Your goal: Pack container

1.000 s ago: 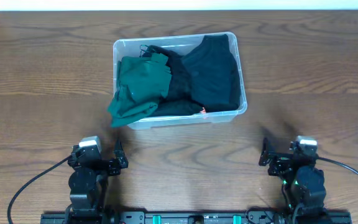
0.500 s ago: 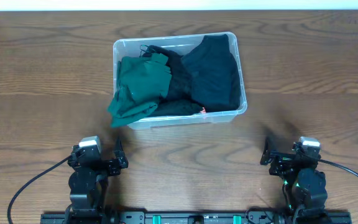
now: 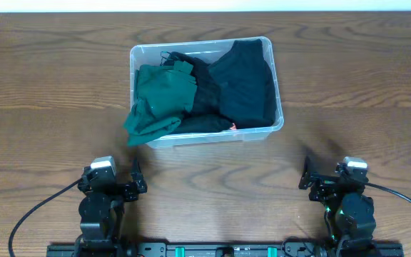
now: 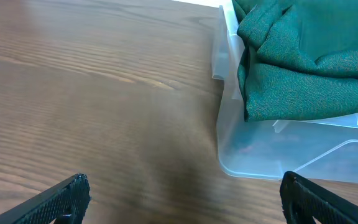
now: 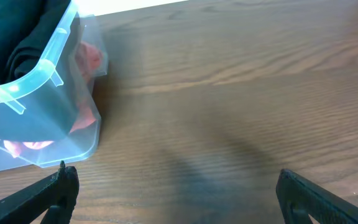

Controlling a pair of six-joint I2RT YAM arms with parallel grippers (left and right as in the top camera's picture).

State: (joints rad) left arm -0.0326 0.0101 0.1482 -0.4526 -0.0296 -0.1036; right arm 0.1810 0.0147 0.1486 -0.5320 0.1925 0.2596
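The clear plastic container (image 3: 277, 121) stands at the table's middle back, holding a green garment (image 3: 159, 96) that drapes over its front left rim and black garments (image 3: 241, 86). Something pink shows through its front right wall (image 5: 82, 118). My left gripper (image 3: 135, 180) is open and empty near the front left, well short of the container; its view shows the container's corner (image 4: 229, 146) and the green cloth (image 4: 303, 56). My right gripper (image 3: 307, 176) is open and empty near the front right; its view shows the container's right corner (image 5: 36, 81).
The brown wooden table (image 3: 362, 93) stretches to both sides of the container. Black cables run from each arm base at the front edge.
The right arm has barely moved. The left arm and the container have not moved.
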